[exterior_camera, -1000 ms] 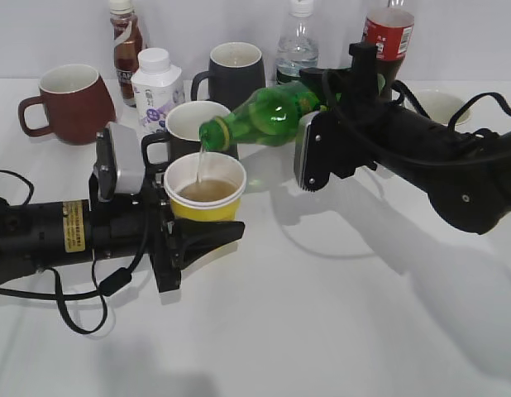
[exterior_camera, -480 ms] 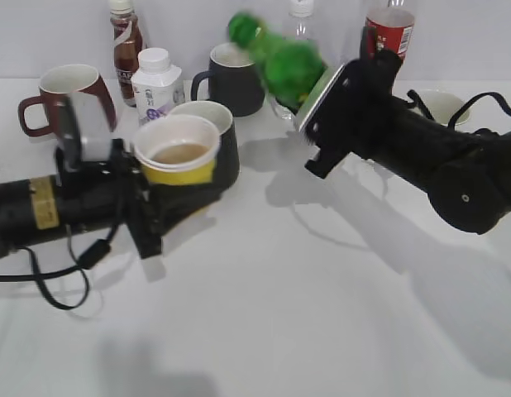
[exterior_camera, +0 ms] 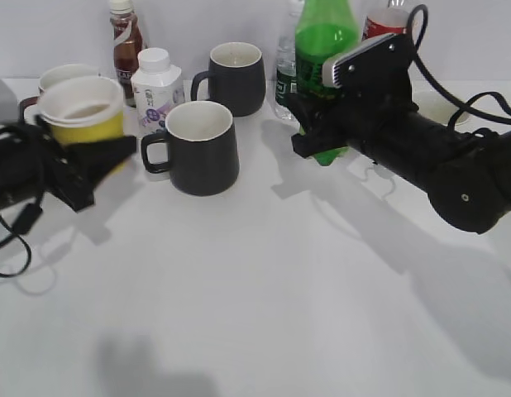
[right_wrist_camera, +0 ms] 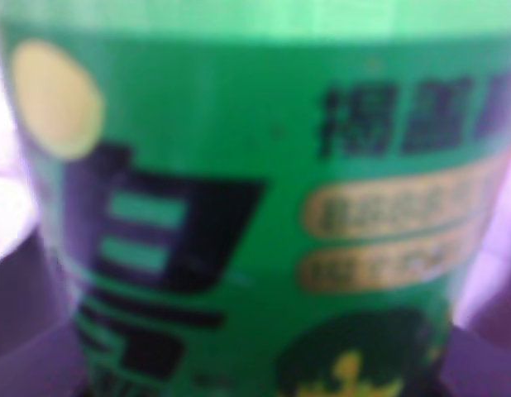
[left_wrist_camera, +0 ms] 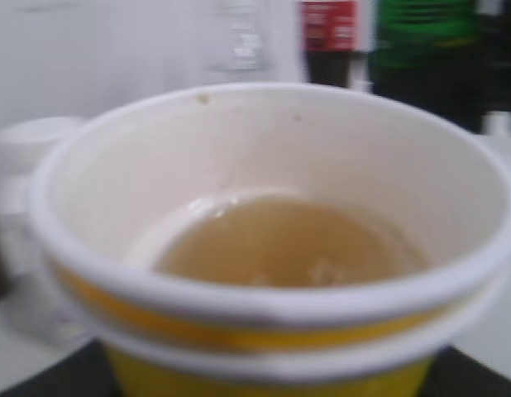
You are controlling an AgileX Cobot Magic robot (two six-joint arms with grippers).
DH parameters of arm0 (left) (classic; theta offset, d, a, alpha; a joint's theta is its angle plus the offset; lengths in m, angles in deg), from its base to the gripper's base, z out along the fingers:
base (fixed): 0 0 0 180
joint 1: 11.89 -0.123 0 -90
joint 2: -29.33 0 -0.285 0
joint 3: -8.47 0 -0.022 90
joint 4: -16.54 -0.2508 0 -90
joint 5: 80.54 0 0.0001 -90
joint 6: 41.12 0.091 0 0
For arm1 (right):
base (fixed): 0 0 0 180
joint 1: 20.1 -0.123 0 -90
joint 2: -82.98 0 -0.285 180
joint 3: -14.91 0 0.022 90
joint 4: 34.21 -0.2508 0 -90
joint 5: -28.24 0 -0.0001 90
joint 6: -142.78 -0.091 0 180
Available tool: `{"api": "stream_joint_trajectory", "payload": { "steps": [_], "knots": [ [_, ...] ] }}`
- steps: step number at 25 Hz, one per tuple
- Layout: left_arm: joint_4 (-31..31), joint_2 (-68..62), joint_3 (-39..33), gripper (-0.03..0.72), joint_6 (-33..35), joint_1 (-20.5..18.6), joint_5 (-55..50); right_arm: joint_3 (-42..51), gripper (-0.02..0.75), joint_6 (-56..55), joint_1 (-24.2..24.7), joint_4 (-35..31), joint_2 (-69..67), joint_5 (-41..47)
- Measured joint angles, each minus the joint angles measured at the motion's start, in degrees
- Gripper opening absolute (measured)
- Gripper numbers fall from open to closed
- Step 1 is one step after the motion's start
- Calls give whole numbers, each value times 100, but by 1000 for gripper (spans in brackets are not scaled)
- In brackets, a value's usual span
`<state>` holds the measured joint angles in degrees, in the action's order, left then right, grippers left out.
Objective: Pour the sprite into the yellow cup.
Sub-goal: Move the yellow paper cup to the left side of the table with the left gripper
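Observation:
The yellow cup [exterior_camera: 80,112] is held at the far left by my left gripper [exterior_camera: 94,153], which is shut on it. In the left wrist view the yellow cup [left_wrist_camera: 264,331] fills the frame and holds pale brownish liquid about a third full. The sprite [exterior_camera: 323,41] stands upright at the back right of centre, its top cut off by the frame edge. My right gripper [exterior_camera: 322,124] is shut on its lower body. In the right wrist view the sprite label [right_wrist_camera: 264,231] fills the frame, blurred.
A dark mug [exterior_camera: 199,147] stands at centre left, another dark mug [exterior_camera: 235,77] behind it. A brown-red mug [exterior_camera: 61,78] is behind the yellow cup. A white milk bottle [exterior_camera: 155,87], a brown drink bottle [exterior_camera: 125,37], a water bottle [exterior_camera: 286,70] and a cola bottle [exterior_camera: 386,25] line the back.
The sprite has swung from tilted over the cup to upright and moved right and back. My left gripper has carried the yellow cup to the left, away from the bottle.

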<state>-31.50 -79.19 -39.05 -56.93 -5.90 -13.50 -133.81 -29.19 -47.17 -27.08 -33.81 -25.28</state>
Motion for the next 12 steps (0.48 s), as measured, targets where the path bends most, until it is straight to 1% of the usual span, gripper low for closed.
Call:
{"api": "stream_joint_trajectory", "payload": {
  "steps": [3, 5, 9, 12],
  "knots": [
    [305, 7, 0, 397, 103, -277, -80, 0, 404, -421, 0, -72, 0, 0],
    [575, 7, 0, 398, 265, -378, -192, 0, 404, -520, 0, -251, 0, 0],
    [1296, -26, 0, 398, 474, -413, -279, 0, 404, -572, 0, -596, 0, 50],
    [1581, -228, 18, 398, 521, -413, -271, 0, 404, -578, 0, -635, 0, 91]
  ]
}}
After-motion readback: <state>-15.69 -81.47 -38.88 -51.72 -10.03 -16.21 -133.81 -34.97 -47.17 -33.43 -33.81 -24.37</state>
